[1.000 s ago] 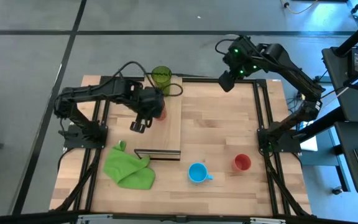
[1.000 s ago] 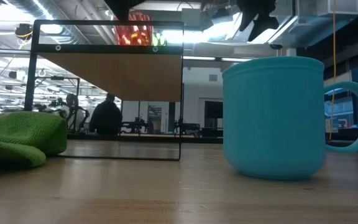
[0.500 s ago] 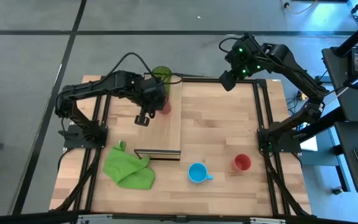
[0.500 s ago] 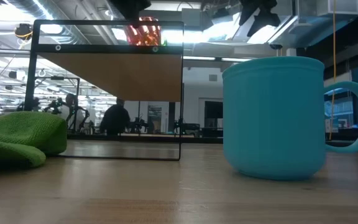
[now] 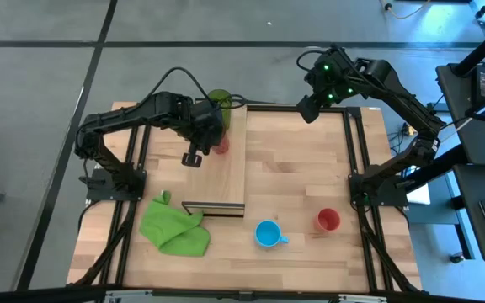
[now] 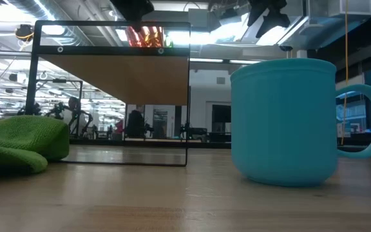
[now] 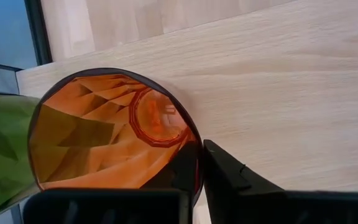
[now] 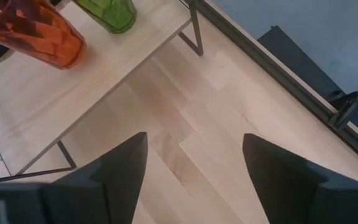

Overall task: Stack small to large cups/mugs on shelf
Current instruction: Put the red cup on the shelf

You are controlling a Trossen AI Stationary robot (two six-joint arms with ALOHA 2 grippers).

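The shelf [image 5: 226, 164] is the landmark: a long, pale, fine-grained wood board with a dark edge, raised on thin dark metal legs above the coarser butcher-block tabletop [image 5: 310, 168]. On its far end stands the green tumbler [image 5: 219, 102], translucent and faceted; just beside it, a little nearer the shelf's middle, is the red-orange tumbler [image 5: 217, 145], also faceted plastic, its angular walls catching light around a round rim and a small polygonal base seen from the left wrist view [image 7: 114, 134]. In the right wrist view the two tumblers look tilted, the orange one [image 8: 33, 31] close beside the green [image 8: 107, 12].

The left gripper [image 5: 194, 157] is over the shelf at the red-orange tumbler; its dark fingers [image 7: 229, 171] close on the rim, one inside the wall and one outside — a pinch on the tumbler's edge.

The right gripper [image 5: 307, 108] hangs off the shelf's far right side, above the table's back edge; its broad dark fingers [image 8: 120, 171] stand wide apart with bare wood between them.

In front of the shelf's near end, to its right, sits the light-blue mug [image 5: 268, 234] — smooth, opaque, cylindrical, with a looped handle [image 6: 366, 122]; farther right is the small red cup [image 5: 327, 220]. A crumpled green cloth [image 5: 173, 225], nubby in texture, lies at the shelf's near left corner.
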